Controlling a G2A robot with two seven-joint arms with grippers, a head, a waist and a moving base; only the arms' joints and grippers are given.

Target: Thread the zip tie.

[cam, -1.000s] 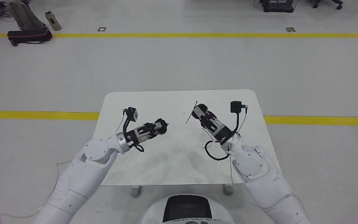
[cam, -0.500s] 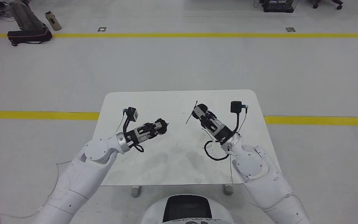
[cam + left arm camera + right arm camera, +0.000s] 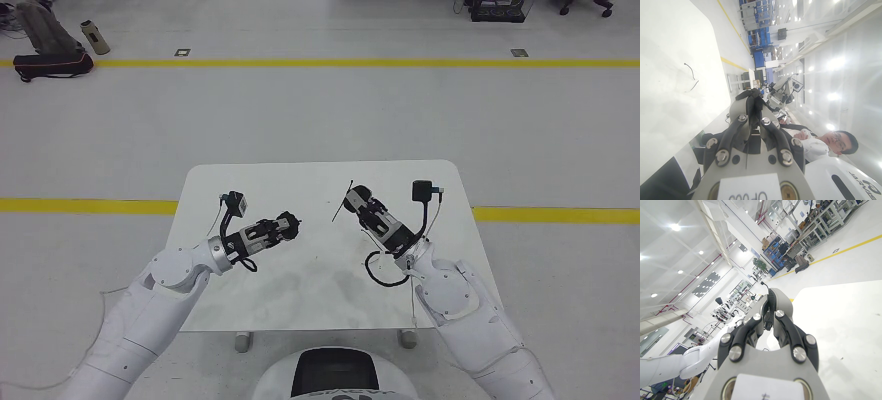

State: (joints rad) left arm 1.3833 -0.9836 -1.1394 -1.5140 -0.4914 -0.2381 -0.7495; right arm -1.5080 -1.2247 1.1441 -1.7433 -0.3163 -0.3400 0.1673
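My right gripper (image 3: 349, 200) hangs over the middle of the white table (image 3: 300, 180), shut on a thin black zip tie (image 3: 336, 213) that sticks out on both sides of its fingers. In the right wrist view the tie (image 3: 766, 286) curves up past the gripper (image 3: 770, 292) to a small head. My left gripper (image 3: 292, 221) is a short way to the left, pointing toward the right one and apart from it. Its fingers (image 3: 754, 94) are shut, and a thin dark strand (image 3: 747, 151) runs from between them back over the palm.
Another thin, curved dark tie (image 3: 691, 73) lies on the tabletop ahead of the left gripper. The table's rounded corners and edges are near on all sides, with bare floor and yellow lines (image 3: 320, 63) beyond.
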